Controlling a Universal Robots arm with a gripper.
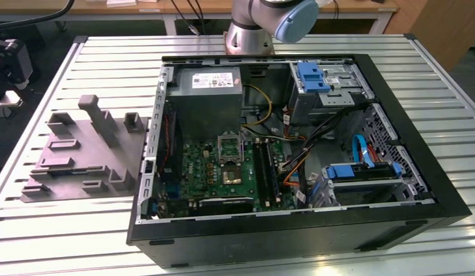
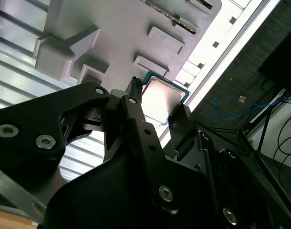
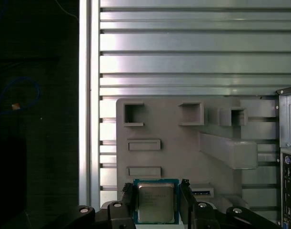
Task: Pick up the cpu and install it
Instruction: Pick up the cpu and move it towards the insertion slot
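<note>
Looking outward from the pincer (image 3: 156, 187), we see its two black fingers (image 3: 128, 196) drawn in to the width of the chip (image 3: 155, 202). One finger presses on each opposite edge, so the pincer has the chip in its grip. The chip shows a dull silver top and a thin teal rim. In the first wrist view the picture's border cuts off its nearest edge, and in the second wrist view the fingers cover two of its sides. Its underside is hidden from us.

Well beyond the held chip lies a grey tray (image 3: 174, 143) with upright blocks and shallow pockets, resting on a slatted metal table (image 3: 183, 62). To one side of the pincer, a corner of the computer case (image 3: 288, 143) comes into the first wrist view, mostly cut off. On the other side, past the table's edge, all is dark. There we can just make out a thin blue cable (image 3: 13, 106).

In the exterior view the arm (image 1: 260, 23) runs out of the picture just above its base, behind the open case. The circuit board (image 1: 214, 175) lies flat inside the case, with its silver-framed socket (image 1: 230, 145).
</note>
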